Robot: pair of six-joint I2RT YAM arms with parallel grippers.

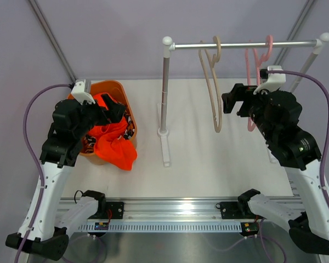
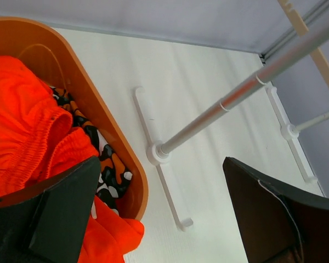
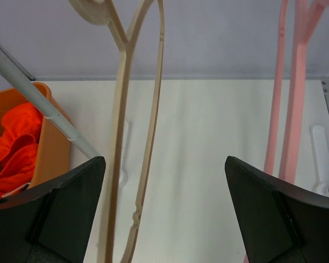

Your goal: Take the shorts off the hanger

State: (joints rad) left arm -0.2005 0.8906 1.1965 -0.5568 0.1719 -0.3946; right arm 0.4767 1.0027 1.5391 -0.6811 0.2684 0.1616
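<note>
The bright orange shorts (image 1: pixel 114 147) lie heaped in an orange basket (image 1: pixel 116 87) at the left, one part spilling over its front rim. Under them lie the patterned shorts (image 2: pixel 107 164), black, white and orange, against the basket wall. My left gripper (image 1: pixel 111 111) hovers open over the basket, its fingers (image 2: pixel 66 208) holding nothing. A beige hanger (image 1: pixel 213 87) and a pink hanger (image 1: pixel 257 60) hang bare on the rack's rod. My right gripper (image 1: pixel 234 100) stands open between them, with the beige hanger (image 3: pixel 123 137) at its left finger and the pink hanger (image 3: pixel 288 120) at its right.
A white clothes rack crosses the back of the table: its rod (image 1: pixel 247 45) on top, its left post (image 1: pixel 164 98) and foot (image 1: pixel 165 150) mid-table, its right post (image 1: pixel 310 63) behind my right arm. A metal rail (image 1: pixel 170 211) runs along the near edge.
</note>
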